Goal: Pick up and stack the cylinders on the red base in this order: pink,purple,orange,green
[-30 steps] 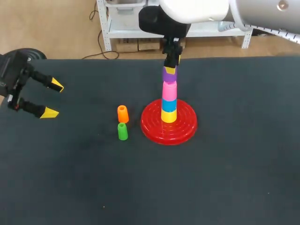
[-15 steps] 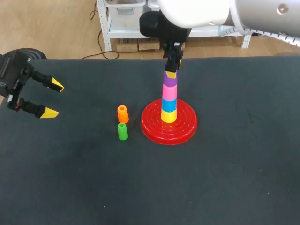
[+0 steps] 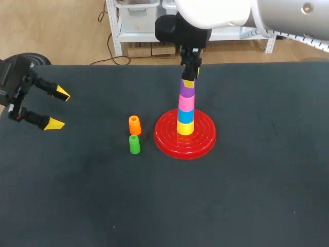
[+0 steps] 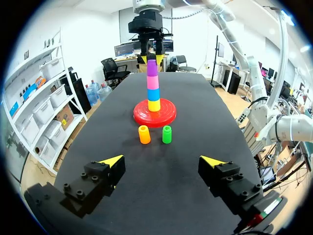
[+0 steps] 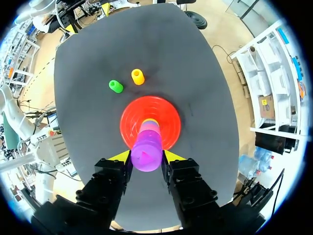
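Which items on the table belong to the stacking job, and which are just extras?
Job: red base, pink cylinder, purple cylinder, orange cylinder, green cylinder.
Also job: yellow cylinder, blue cylinder, both stacked under the pink one.
Extras: none.

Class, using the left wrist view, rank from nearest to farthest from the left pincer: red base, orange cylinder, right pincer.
1. Orange cylinder, on the table ahead of the left pincer.
2. Red base, behind it.
3. Right pincer, gripping the purple cylinder atop the stack.
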`<state>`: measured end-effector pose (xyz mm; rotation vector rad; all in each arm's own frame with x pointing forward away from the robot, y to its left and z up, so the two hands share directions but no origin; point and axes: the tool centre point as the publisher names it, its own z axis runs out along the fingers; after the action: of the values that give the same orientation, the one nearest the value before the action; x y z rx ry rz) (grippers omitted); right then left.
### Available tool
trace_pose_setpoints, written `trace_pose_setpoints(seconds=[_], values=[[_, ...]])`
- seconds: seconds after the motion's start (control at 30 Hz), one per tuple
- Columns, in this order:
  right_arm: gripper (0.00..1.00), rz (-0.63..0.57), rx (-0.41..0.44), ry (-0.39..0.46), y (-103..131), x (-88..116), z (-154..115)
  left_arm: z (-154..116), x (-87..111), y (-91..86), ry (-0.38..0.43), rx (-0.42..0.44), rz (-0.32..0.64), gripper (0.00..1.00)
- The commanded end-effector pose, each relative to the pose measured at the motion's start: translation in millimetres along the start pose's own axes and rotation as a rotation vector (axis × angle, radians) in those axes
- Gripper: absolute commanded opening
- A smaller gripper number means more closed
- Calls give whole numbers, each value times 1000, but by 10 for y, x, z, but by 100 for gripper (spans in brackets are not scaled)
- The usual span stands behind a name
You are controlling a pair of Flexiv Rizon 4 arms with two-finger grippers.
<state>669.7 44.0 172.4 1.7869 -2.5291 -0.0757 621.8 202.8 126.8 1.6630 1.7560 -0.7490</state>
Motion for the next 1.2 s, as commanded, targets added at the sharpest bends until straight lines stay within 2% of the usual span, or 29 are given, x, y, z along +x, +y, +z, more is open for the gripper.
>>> trace_pose_setpoints(seconds=[0.03, 0.47, 0.57, 0.6, 0.63, 0.67, 0.93, 1.1, 1.2], values=[[0, -3, -15, 12, -45, -37, 54, 1, 14, -3, -3, -2, 3, 100], [0, -8, -30, 20, -48, -49, 95, 1, 14, -3, -3, -2, 3, 100], [0, 6, -3, 9, -32, -40, 75, 1, 14, -3, -3, -2, 3, 100], [20, 21, 12, 8, -25, -35, 66, 1, 14, -3, -3, -2, 3, 100], [69, 32, 28, 6, -24, -26, 58, 1, 14, -3, -3, -2, 3, 100], [100, 34, 30, 3, -22, -18, 53, 1, 14, -3, -3, -2, 3, 100], [100, 88, 96, 2, 23, 36, -81, 1, 14, -3, -3, -2, 3, 100], [100, 88, 143, 0, 78, -40, -235, 1, 14, -3, -3, -2, 3, 100], [100, 56, 156, -5, 100, -158, -312, 1, 14, -3, -3, -2, 3, 100]])
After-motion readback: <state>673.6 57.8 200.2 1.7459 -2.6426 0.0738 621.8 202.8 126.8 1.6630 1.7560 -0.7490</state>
